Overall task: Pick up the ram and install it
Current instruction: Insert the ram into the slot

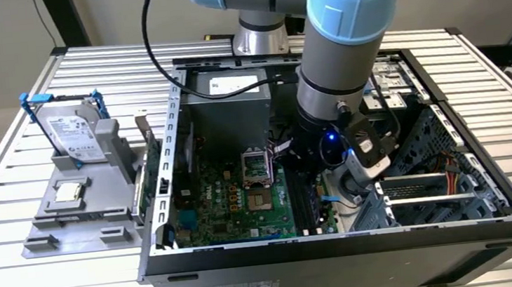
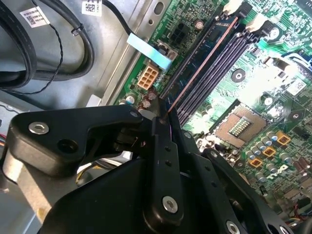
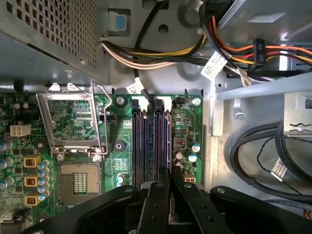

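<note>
Gripper [image 2: 165, 117] pinches the ram [image 2: 202, 58] edge-on, its fingers pressed onto the stick, which lies along a memory slot [image 3: 161, 141] on the motherboard [image 3: 73, 136] (seemingly not clicked home). Installing is in hand; seating it calls for square, even downward pressure.

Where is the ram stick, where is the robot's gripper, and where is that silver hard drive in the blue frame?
ram [image 2: 204, 57], second wrist view: its long top edge over the memory slots.
gripper [image 2: 165, 117], second wrist view: between the fingertips at the ram's near end.
hard drive [image 1: 75, 136], exterior view: its silver labelled face.
</note>
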`<state>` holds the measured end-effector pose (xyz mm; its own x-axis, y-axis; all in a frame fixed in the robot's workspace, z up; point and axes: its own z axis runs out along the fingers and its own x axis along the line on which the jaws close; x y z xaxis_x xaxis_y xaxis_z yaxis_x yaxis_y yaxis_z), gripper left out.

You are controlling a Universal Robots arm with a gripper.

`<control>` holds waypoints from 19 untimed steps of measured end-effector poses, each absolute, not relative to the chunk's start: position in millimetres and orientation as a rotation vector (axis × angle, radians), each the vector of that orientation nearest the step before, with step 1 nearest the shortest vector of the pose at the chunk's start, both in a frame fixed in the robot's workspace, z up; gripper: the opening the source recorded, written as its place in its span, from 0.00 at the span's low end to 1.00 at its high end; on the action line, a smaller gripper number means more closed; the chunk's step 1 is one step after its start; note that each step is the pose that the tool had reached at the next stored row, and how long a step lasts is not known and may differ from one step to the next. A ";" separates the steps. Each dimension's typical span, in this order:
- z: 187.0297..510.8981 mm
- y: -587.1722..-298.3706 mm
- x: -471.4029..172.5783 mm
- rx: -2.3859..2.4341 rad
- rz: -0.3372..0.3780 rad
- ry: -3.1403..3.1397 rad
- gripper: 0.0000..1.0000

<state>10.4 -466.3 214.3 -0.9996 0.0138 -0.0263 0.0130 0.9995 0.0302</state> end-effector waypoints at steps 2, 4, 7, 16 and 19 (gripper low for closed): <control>214.1 -466.1 10.5 0.016 0.043 3.115 0.00; 214.0 -466.2 10.5 0.011 0.037 3.115 0.00; 214.0 -466.2 10.5 0.003 0.028 3.115 0.00; 208.1 -466.2 10.4 -0.002 0.025 3.115 0.00; 207.9 -466.2 10.4 -0.002 0.025 3.115 0.00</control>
<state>10.4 -466.2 207.9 -0.9997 -0.0009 -0.0263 -0.0013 0.9999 0.0161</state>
